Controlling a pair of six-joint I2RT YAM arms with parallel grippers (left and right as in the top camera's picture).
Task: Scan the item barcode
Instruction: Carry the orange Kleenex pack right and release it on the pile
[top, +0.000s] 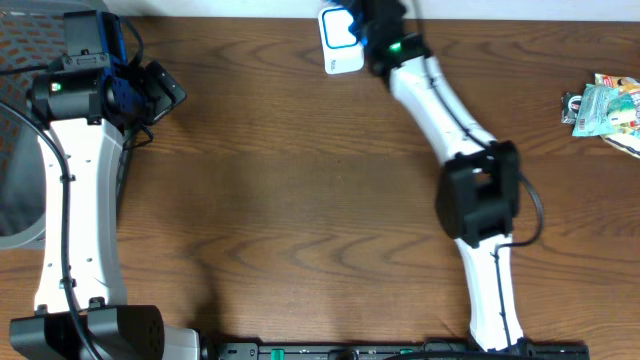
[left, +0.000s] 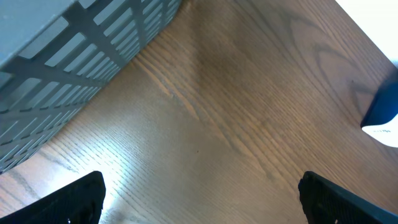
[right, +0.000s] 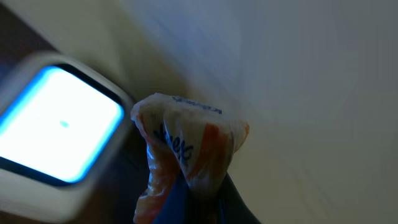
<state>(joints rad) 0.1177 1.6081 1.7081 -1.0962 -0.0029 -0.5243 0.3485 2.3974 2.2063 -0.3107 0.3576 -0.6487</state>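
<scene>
Right gripper (top: 373, 28): I see it clamped on a crumpled packet (right: 186, 146) with orange and blue print.
Packet: held just beside the scanner (right: 59, 124), whose window glows blue-white, at the table's (top: 300, 180) far edge.
Left gripper (left: 202, 198): jaws wide apart, over the wood near a grey basket (left: 74, 68).
Other packets (top: 605, 105): far right, heaped together.

1. Brown wooden counter (top: 300, 200): dark wavy grain.
2. White boxy scanner (top: 341, 42): glowing pale-blue screen, dark border.
3. Crumpled white plastic packet (right: 186, 149): orange patches, blue lettering.
4. Grey slatted plastic basket (left: 74, 56): uniform grey.
5. Glossy foil pouch (top: 605, 105): green, white, red flecks.
</scene>
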